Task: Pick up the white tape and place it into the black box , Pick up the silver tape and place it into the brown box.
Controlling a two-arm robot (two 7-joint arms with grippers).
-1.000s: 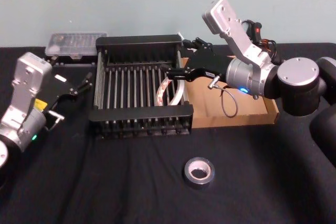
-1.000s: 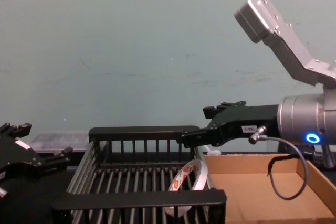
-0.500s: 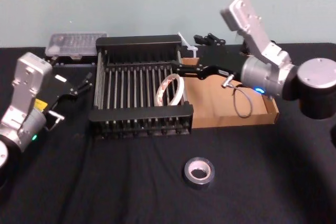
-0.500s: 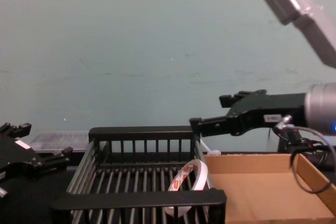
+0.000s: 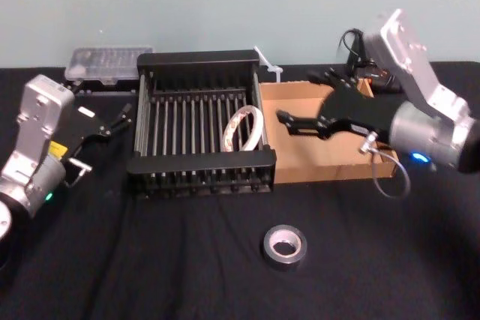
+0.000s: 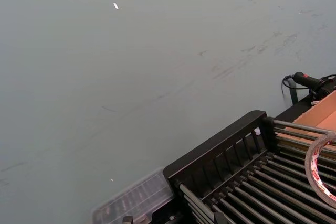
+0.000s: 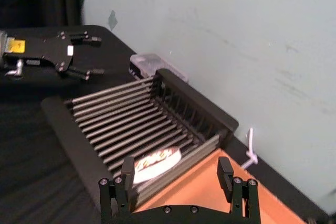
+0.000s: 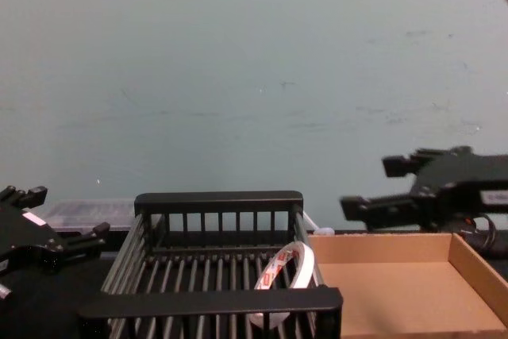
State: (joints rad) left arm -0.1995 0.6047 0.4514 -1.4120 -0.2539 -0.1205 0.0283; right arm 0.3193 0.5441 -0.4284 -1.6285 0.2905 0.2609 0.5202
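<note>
Half was done: the thin white tape ring (image 5: 244, 127) leaned in the black slatted crate (image 5: 201, 162). My right gripper (image 5: 289, 122) hovered splayed, empty, over the tan cardboard tray (image 5: 304, 157); the grey-silver tape roll (image 5: 284, 246) lay unpicked on the table (image 5: 150, 260).

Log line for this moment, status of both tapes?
white tape: on edge inside black box | silver tape: on table | right gripper: open, empty, over brown box | left gripper: open, parked left

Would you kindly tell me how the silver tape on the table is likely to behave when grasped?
The silver tape lies flat, hole up, so it probably will not roll unless tipped on edge. Its thick winding looks stiff and probably dense, so it should keep its shape under a squeeze.
</note>
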